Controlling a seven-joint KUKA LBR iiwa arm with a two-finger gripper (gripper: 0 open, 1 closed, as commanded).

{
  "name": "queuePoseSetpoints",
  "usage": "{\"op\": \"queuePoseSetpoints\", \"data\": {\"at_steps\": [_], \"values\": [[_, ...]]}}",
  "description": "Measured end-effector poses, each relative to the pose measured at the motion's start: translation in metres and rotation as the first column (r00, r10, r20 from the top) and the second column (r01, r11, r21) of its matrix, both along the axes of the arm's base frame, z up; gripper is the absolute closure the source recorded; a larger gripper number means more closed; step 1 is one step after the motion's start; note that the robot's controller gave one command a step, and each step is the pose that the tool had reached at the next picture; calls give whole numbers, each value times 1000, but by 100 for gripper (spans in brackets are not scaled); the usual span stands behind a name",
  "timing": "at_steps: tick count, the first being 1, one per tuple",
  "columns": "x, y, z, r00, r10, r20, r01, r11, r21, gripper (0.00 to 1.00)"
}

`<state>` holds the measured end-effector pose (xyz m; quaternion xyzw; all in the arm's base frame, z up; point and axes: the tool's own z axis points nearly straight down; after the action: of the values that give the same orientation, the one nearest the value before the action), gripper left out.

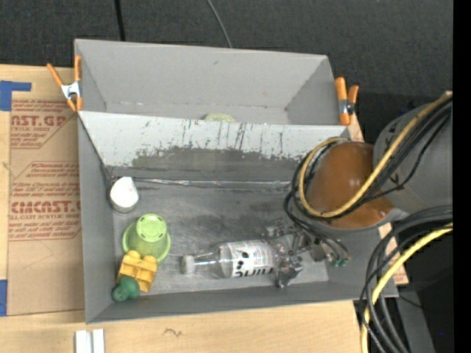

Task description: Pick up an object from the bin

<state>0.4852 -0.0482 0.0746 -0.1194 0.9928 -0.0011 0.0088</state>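
We start with the grey metal bin (pixel 199 72), whose tall back wall rises at 12 o'clock and whose scuffed floor carries only a few loose things, well spread out. Next in size is the arm (pixel 416 160), which comes in from 3 o'clock and bends down over the bin's right-hand rim. Its wrist wears a rounded orange cover (pixel 342 186) ringed by looped cables (pixel 303 197), and the wrist tips downward toward the floor at about 4 o'clock.

Below the cover, the gripper (pixel 288 259) is low in the bin, right at the floor, and it sits against the wide end of a clear bottle (pixel 239 259). We cannot tell whether the gripper is wide or narrow, or whether it has closed on anything. Dark metal and wires crowd that spot.

The bottle lies on its side at about 5 o'clock on the floor, near the front wall. Its black-and-white label faces up and its neck points toward 9 o'clock.

Well apart from it, at 8 o'clock, a light green cup (pixel 149 232) stands with its round top toward us. Just beside the cup, at 7 o'clock, lies a yellow block toy (pixel 138 268) with a dark green knob at its lower end. Smallest is a white cap (pixel 124 195) at 9 o'clock, near the left wall.
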Motion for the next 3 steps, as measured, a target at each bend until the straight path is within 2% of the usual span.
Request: {"op": "queuePoseSetpoints", "data": {"at_steps": [1, 3], "values": [[0, 0, 0, 1000, 0, -2, 0, 1000, 0, 100], [-3, 0, 18, 1000, 0, -19, 0, 1000, 0, 100]]}}
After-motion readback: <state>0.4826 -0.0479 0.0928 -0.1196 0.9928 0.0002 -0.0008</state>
